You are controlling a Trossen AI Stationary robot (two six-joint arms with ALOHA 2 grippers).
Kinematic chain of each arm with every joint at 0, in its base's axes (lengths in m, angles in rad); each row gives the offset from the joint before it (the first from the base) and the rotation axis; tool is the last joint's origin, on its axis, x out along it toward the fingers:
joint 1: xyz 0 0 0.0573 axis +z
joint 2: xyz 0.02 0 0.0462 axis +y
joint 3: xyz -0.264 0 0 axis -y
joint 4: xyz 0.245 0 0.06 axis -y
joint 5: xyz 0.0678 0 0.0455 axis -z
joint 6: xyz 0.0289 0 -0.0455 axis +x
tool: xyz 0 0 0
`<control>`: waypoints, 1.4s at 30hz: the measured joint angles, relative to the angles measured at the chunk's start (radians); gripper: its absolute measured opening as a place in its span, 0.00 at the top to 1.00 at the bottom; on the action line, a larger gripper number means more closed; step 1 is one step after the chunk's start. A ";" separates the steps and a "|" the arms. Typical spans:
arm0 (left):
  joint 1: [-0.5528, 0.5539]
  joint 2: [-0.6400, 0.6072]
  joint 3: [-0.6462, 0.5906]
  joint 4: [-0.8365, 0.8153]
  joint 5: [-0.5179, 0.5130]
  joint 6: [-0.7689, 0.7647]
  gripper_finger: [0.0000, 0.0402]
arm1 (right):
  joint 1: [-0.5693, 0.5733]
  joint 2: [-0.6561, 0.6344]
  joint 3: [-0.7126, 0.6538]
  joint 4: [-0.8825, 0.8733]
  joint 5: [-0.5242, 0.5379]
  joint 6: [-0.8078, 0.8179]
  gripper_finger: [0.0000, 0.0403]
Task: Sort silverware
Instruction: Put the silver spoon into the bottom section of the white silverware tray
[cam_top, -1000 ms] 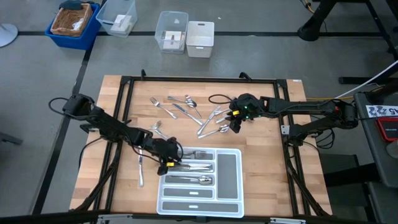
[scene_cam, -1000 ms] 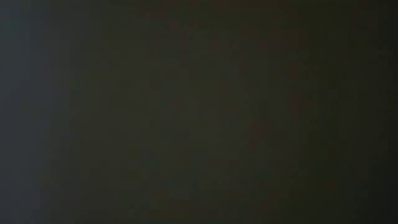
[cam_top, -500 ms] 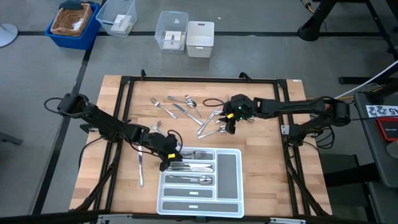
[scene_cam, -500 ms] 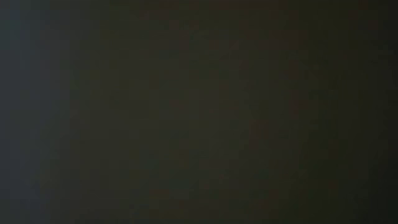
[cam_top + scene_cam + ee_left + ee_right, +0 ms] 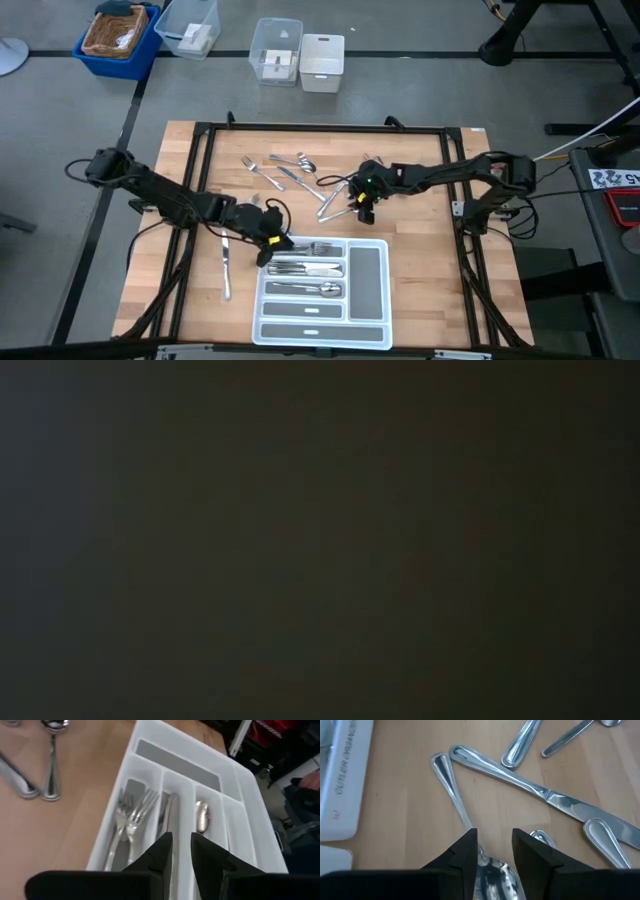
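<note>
two grippers are seen with fingers parted and nothing held: the left gripper (image 5: pixel 272 246) over the tray (image 5: pixel 372 272) forks (image 5: pixel 131 820), the right gripper (image 5: pixel 362 203) straddling a spoon (image 5: pixel 457 807) among bench (image 5: pixel 440 290) silverware (image 5: pixel 290 172) at 12 o'clock of the tray.

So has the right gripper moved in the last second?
Yes. The right gripper has slid toward the picture's left over the loose silverware, nearer the white tray's top edge.

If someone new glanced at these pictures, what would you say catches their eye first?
Probably the white cutlery tray at the table's near edge, with forks already lying in one compartment and the left gripper poised over its end. Next, the loose silverware scattered mid-table, where the open right gripper straddles a spoon beside a knife.
</note>
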 joint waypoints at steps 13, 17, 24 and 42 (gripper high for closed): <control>0.062 0.000 0.000 -0.035 -0.002 -0.020 0.85 | 0.090 0.096 0.000 0.035 0.117 -0.104 0.69; 0.070 -0.001 0.000 -0.033 -0.001 -0.020 0.85 | 0.091 0.117 0.000 0.037 0.147 -0.104 0.69; 0.069 -0.001 0.000 -0.033 -0.001 -0.020 0.85 | 0.089 0.137 0.002 0.045 0.100 -0.104 0.72; 0.069 -0.100 0.000 -0.035 -0.001 -0.075 0.85 | 0.090 0.144 0.037 0.009 -0.016 0.087 0.97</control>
